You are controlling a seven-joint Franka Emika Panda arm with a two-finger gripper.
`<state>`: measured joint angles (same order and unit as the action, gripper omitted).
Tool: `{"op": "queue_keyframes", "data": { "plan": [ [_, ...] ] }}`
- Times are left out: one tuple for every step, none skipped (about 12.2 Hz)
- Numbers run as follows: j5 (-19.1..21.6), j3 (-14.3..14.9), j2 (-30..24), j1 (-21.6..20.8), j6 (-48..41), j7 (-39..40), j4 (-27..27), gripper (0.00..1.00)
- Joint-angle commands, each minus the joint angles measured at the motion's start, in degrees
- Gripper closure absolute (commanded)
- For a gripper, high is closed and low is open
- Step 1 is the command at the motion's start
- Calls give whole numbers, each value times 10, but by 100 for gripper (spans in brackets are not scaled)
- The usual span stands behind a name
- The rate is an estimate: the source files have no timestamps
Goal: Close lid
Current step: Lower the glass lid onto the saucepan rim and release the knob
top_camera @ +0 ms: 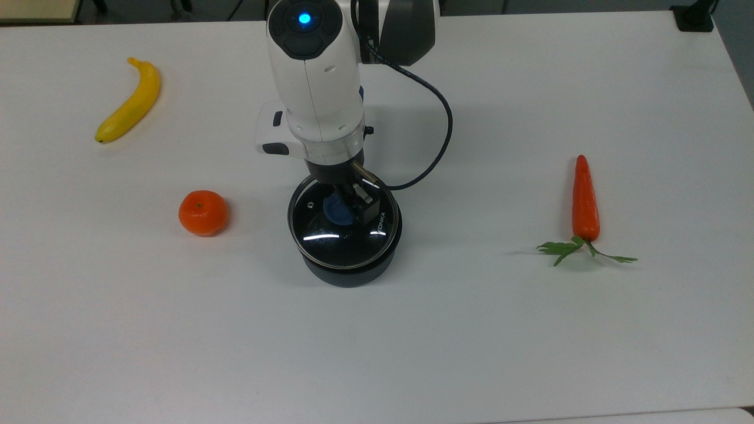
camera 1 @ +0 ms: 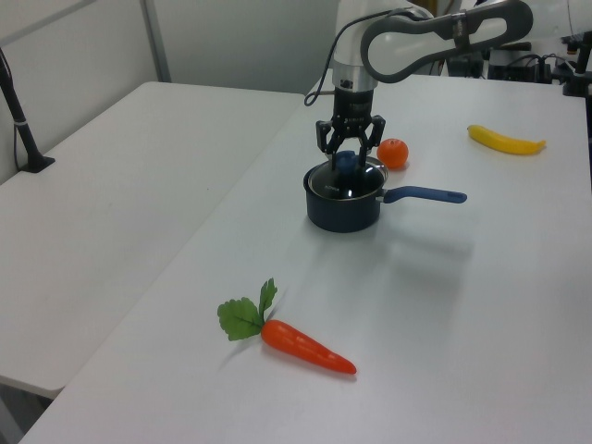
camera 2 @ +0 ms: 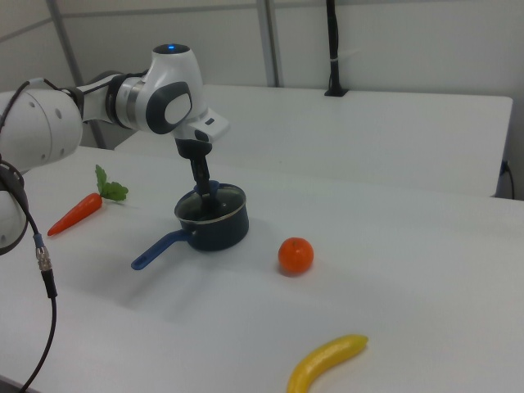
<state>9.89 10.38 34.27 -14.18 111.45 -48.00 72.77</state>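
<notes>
The lid (top_camera: 336, 244), clear glass with a metal rim, lies over the black saucepan (top_camera: 353, 274) near the table's middle. My gripper (top_camera: 347, 209) comes straight down from the arm and is closing on the lid's blue knob (top_camera: 334, 211). In the left view the gripper (camera 1: 348, 157) straddles the knob right above the saucepan (camera 1: 342, 213), whose blue handle (camera 1: 425, 194) points to the left view's right. In the right view the lid (camera 2: 223, 199) rests at the saucepan's (camera 2: 217, 229) rim, and I cannot tell whether it is fully seated.
An orange (top_camera: 202, 212) sits close to the saucepan on the top view's left. A banana (top_camera: 131, 100) lies at the far upper left, a carrot (top_camera: 585, 200) with green leaves on the right. A black cable (top_camera: 442, 129) loops beside the arm.
</notes>
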Motion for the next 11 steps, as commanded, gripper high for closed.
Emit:
{"op": "queue_keyframes", "data": {
  "plan": [
    [11, 6, -10, 0, 2, -10, 6, 43],
    [11, 6, -10, 0, 10, -10, 6, 47],
    [12, 6, -10, 1, 20, -8, 6, 49],
    [12, 6, -10, 2, 26, -6, 7, 50],
    [13, 6, -10, 3, 29, -5, 8, 50],
    [14, 6, -10, 4, 30, -5, 10, 50],
    [21, 6, -10, 4, 32, -3, 11, 50],
    [40, 6, -10, 3, 46, 12, 11, 50],
    [61, 6, -10, 4, 57, 36, 20, 50],
    [89, 8, -11, 4, 59, 60, 24, 52],
    [108, 9, -14, 5, 58, 79, 24, 54]
  ]
}}
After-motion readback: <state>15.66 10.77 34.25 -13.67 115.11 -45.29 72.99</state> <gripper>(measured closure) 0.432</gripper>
